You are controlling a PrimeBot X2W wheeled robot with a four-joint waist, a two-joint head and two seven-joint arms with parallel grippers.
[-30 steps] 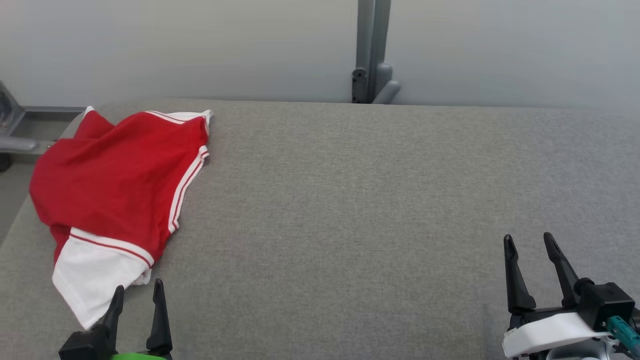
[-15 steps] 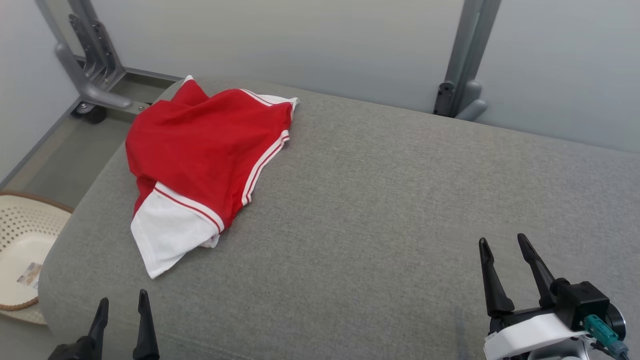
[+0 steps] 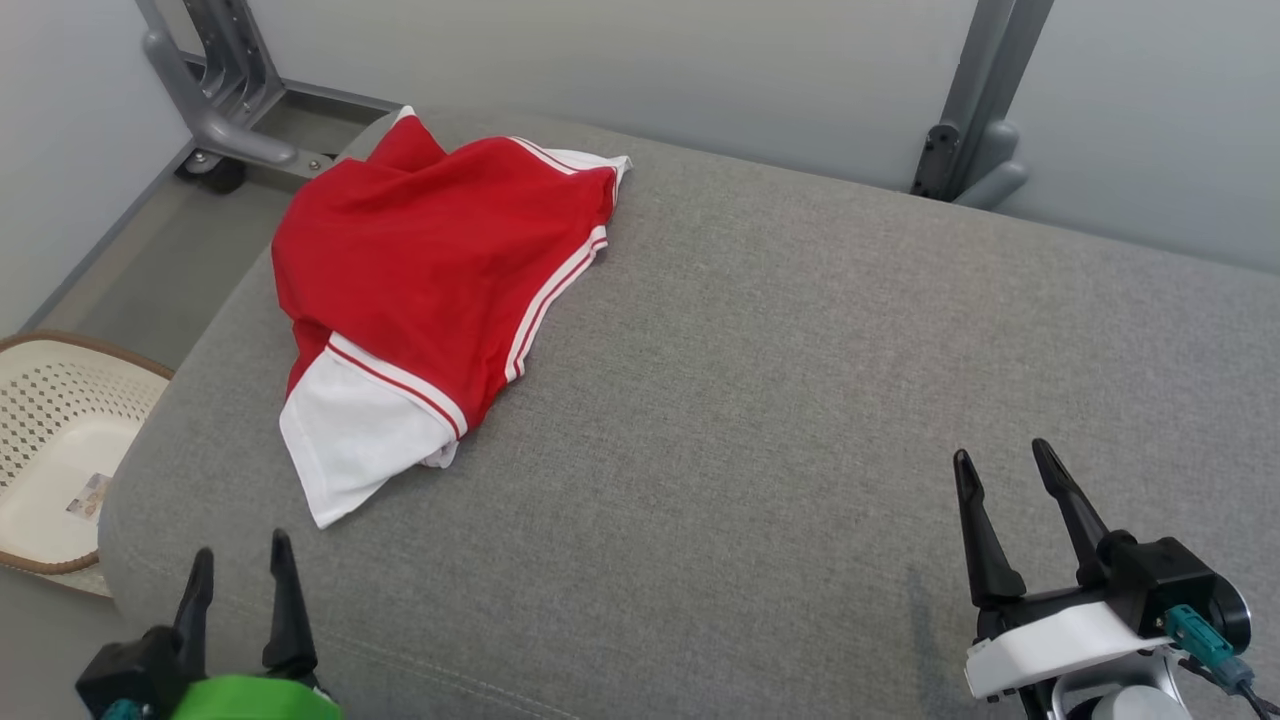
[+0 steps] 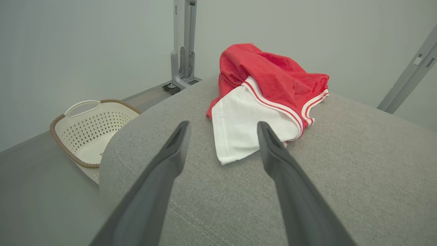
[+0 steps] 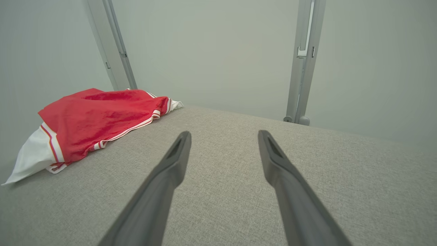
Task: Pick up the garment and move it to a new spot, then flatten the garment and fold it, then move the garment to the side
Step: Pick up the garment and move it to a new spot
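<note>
Barely begun, judging by the layout. On the far left corner of the grey upholstered cushion [image 3: 760, 400], a red jersey [image 3: 430, 250] with white striped trim and a white sleeve: lies rumpled and doubled over itself, white sleeve toward the near edge, neither spread nor folded. By the cushion's near left corner, the left claw [image 3: 242, 560]: stands with both dark fingers spread wide, holds nothing, points toward the white sleeve from short of it, apart from the cloth. At the near right, the right claw [image 3: 1002, 468]: likewise gaping and empty, hovers over bare fabric, well apart from the jersey. On the floor off the cushion's left end, a cream perforated laundry basket [image 3: 60, 400] with a brown rim; behind the cushion, grey metal posts [image 3: 975, 110] against a pale wall. Done so far, as far as can be judged: none of the listed steps. Left to do: grasping and lifting the jersey, carrying it to a fresh spot, probably the open middle of the cushion, smoothing it flat, folding it, then setting it off to one side. Probably next: a reach by the left claw to the white sleeve, closest to it.
</note>
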